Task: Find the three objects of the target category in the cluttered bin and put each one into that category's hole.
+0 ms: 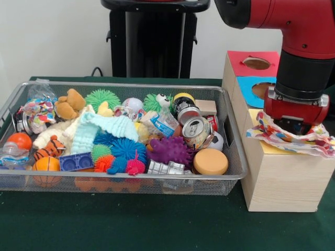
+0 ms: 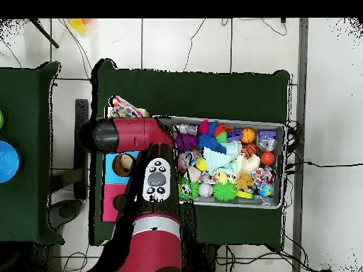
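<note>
A crinkly, colourfully printed plastic wrapper [image 1: 293, 137] lies spread over the yellow end [image 1: 272, 149] of the wooden sorting box [image 1: 282, 178]. My gripper [image 1: 296, 125] is right above it, its tip sunk into the wrapper's folds, which rise on both sides. In the overhead view the same wrapper [image 2: 126, 108] pokes out past my arm, which hides the gripper there. A similar printed bag [image 1: 36, 110] lies at the left end of the wire bin [image 1: 131, 178]. A clear bag [image 1: 11, 151] sits at the bin's front left corner.
The box also has a red top with a hole [image 1: 256, 63] and a blue top with a hole [image 1: 261, 89]. The bin [image 2: 280, 127] holds crushed cans [image 1: 196, 130], spiky balls [image 1: 170, 150], plush toys [image 1: 70, 103], a mint cloth [image 1: 104, 128] and an orange puck [image 1: 210, 161].
</note>
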{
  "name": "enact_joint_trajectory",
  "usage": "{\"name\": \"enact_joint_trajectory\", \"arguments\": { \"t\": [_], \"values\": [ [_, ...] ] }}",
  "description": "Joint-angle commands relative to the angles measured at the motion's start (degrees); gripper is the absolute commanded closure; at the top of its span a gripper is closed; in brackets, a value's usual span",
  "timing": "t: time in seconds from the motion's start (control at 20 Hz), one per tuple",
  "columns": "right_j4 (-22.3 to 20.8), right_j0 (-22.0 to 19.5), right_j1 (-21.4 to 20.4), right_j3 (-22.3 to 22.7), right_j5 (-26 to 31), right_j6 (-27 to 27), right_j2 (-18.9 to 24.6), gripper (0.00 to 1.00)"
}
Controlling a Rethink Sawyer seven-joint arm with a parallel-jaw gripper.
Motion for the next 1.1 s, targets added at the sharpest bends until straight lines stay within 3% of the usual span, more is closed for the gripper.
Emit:
{"name": "enact_joint_trajectory", "arguments": {
  "t": [0.05, 0.1, 0.7, 1.1],
  "values": [
    [2.01, -1.74, -2.4, 3.37, 4.17, 8.05, 1.41, 0.0],
    [1.9, -1.77, -2.45, 3.51, 3.95, 7.9, 1.43, 1.0],
    [1.66, -1.35, -2.24, 2.41, 5.15, 7.61, 0.63, 1.0],
    [2.53, -2.04, -3.09, 4.13, 4.21, 7.74, 1.48, 1.0]
  ]
}}
